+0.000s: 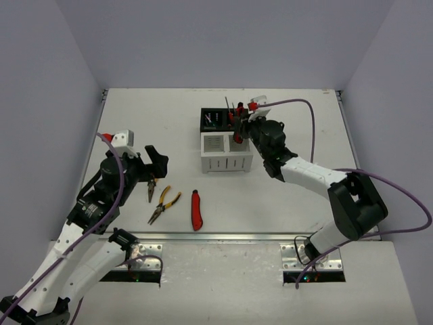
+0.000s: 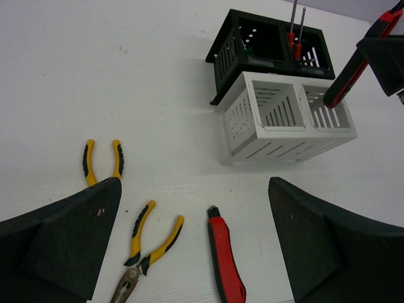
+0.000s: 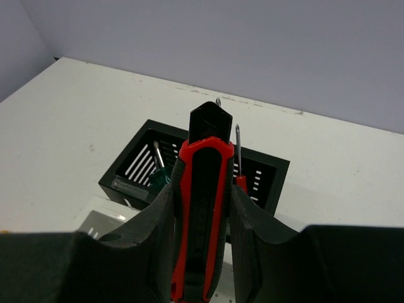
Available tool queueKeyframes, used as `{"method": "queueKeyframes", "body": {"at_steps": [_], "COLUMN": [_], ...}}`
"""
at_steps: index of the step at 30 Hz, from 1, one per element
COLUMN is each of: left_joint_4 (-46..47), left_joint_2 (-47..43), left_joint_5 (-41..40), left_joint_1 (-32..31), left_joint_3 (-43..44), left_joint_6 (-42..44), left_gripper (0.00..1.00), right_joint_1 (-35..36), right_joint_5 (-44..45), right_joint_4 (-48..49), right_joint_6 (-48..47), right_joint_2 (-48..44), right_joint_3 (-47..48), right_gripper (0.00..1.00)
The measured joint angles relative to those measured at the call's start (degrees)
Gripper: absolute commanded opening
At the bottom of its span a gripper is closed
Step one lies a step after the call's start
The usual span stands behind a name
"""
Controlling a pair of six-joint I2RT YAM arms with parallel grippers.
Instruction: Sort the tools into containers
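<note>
Two boxes touch toward the desk's [image 1: 149, 115] far edge (bare desk all round): black box [image 1: 206, 120] behind, screwdrivers [image 2: 295, 38] upright in it, white box [image 1: 226, 163] in front. Right gripper [image 3: 202, 218] clamps a knife [image 3: 204, 164] above the white box's right compartment. Left gripper [image 2: 192, 233], jaws wide apart, hangs over pliers [image 2: 148, 249] and second knife [image 2: 224, 265] near the near edge.

Pliers [image 2: 88, 163] [image 2: 140, 262]: two pairs. Utility knife [image 2: 224, 259] [image 2: 347, 79]: two. Screwdriver [image 2: 291, 39] [image 2: 298, 52] [image 3: 158, 177]: three showing, two red-handled, one green. Boxes: two, black box [image 2: 224, 57], white box [image 2: 284, 148].
</note>
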Motion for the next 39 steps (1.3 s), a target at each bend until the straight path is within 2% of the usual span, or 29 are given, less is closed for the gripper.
{"method": "queueKeyframes", "body": {"at_steps": [8,10,13,14,15,18,21,24,28,31,35,39], "left_joint_4": [0.00,0.01,0.02,0.02,0.02,0.02,0.01,0.02,0.00,-0.73,-3.02,-3.25], "left_joint_2": [-0.04,-0.04,-0.09,-0.09,-0.09,-0.15,-0.35,-0.95,-2.00,-2.88,-5.91,-11.58], "left_joint_5": [0.02,0.07,0.21,0.24,0.28,0.44,0.46,0.44,-0.55,-4.03,-10.32,-13.32], "left_joint_1": [0.00,-0.01,0.00,-0.02,-0.02,-0.02,0.00,-0.02,-0.02,0.00,0.14,0.16], "left_joint_3": [0.00,0.00,0.00,0.00,0.00,0.00,0.00,-0.01,-0.01,0.00,0.09,0.11], "left_joint_6": [0.00,0.00,0.01,0.03,0.03,0.03,0.03,0.03,-0.01,-1.00,-3.05,-3.89], "left_gripper": [1.00,1.00,1.00,1.00,1.00,1.00,1.00,1.00,1.00,1.00,1.00,1.00], "right_joint_1": [0.00,0.00,0.00,0.00,0.00,0.00,0.46,2.63,9.82,16.42,26.41,36.18], "right_joint_5": [0.27,-0.05,-0.84,-1.22,-1.69,-2.73,-3.31,-2.28,4.65,9.64,15.38,17.01], "right_joint_4": [7.33,8.29,9.17,9.28,9.17,8.89,6.43,-0.47,-16.89,-33.47,-49.27,-62.08], "right_joint_6": [-0.11,0.25,0.81,1.14,1.53,2.13,2.81,2.75,4.50,13.59,24.24,31.31], "right_joint_2": [0.19,0.16,-0.55,-1.17,-2.04,-5.34,-9.25,-12.95,-15.57,-15.08,-9.90,5.82], "right_joint_3": [-8.27,-10.83,-13.70,-14.37,-14.84,-14.97,-14.21,-10.15,-0.43,6.86,10.45,18.94], "right_gripper": [0.02,0.18,0.65,0.66,0.70,0.95,0.99,0.99,0.99,0.99,0.99,0.99]}}
